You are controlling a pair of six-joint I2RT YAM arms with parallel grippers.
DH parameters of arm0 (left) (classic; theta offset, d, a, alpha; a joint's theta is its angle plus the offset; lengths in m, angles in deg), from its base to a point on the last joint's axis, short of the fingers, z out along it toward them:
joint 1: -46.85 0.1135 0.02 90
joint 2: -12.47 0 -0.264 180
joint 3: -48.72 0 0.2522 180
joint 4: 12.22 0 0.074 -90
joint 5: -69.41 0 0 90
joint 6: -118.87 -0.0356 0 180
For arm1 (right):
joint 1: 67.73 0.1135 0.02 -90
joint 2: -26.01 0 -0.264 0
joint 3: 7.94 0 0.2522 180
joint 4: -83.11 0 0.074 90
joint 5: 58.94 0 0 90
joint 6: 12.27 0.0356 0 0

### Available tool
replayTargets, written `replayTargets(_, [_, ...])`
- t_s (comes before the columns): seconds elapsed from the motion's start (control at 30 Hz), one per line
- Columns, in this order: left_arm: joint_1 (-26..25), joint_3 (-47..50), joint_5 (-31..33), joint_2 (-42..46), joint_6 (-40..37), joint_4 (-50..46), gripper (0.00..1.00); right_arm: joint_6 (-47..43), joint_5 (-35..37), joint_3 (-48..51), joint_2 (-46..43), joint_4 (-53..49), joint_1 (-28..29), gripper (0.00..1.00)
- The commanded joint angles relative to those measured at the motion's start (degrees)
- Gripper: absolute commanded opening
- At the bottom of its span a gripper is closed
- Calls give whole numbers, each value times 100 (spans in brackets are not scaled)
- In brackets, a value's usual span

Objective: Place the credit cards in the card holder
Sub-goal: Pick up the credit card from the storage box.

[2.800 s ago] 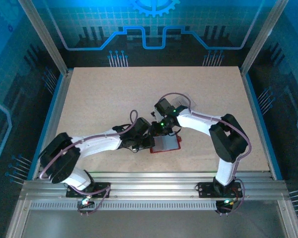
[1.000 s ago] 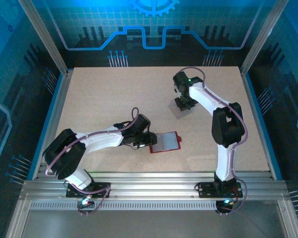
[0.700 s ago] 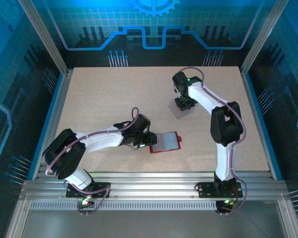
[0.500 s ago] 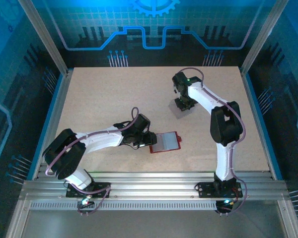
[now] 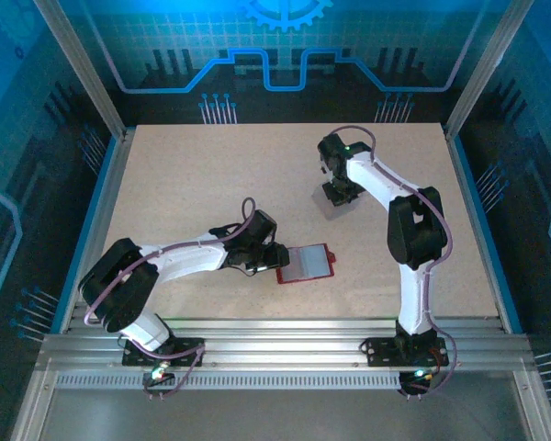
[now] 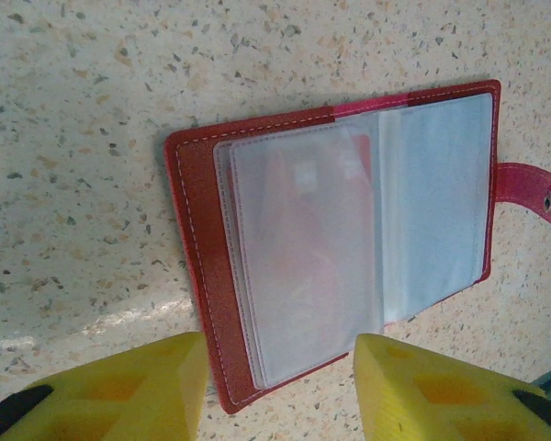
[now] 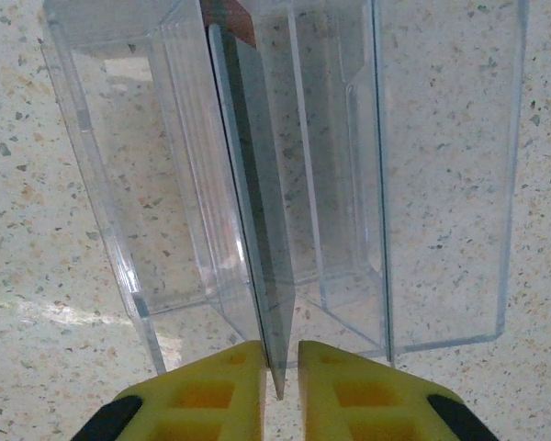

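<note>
Left gripper: jaws stand well apart with nothing in their hold; the yellow fingers sit at the bottom of the left wrist view, on either side of the card holder's near edge.
Card holder: lies open and flat on the tabletop, just below centre in the top view; dark-red cover, greyish clear pockets facing up.
Snap tab: sticks out at the right edge of the left wrist view, unfastened.
Right gripper: jaws drawn almost together around the near edge of a credit card; whether they already clamp it firmly I cannot tell.
Credit card: thin, standing on edge, running from the upper centre of the right wrist view down between the fingers, inside the clear box.
Clear box: see-through, with several slots, resting on the tabletop upper right of centre in the top view, well apart from the card holder.
</note>
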Motion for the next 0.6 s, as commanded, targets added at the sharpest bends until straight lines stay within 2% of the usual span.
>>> replayTargets(0.0, [41, -9, -117, 52, -65, -39, 47, -40, -121, -165, 108, -239, 24, 18])
replayTargets(0.17, [46, -16, -132, 52, -53, -33, 47, -27, -142, -140, 104, -283, 35, 22])
replayTargets(0.57, [62, 19, -129, 47, -48, -25, 47, -44, -187, -108, 90, -292, 76, 19])
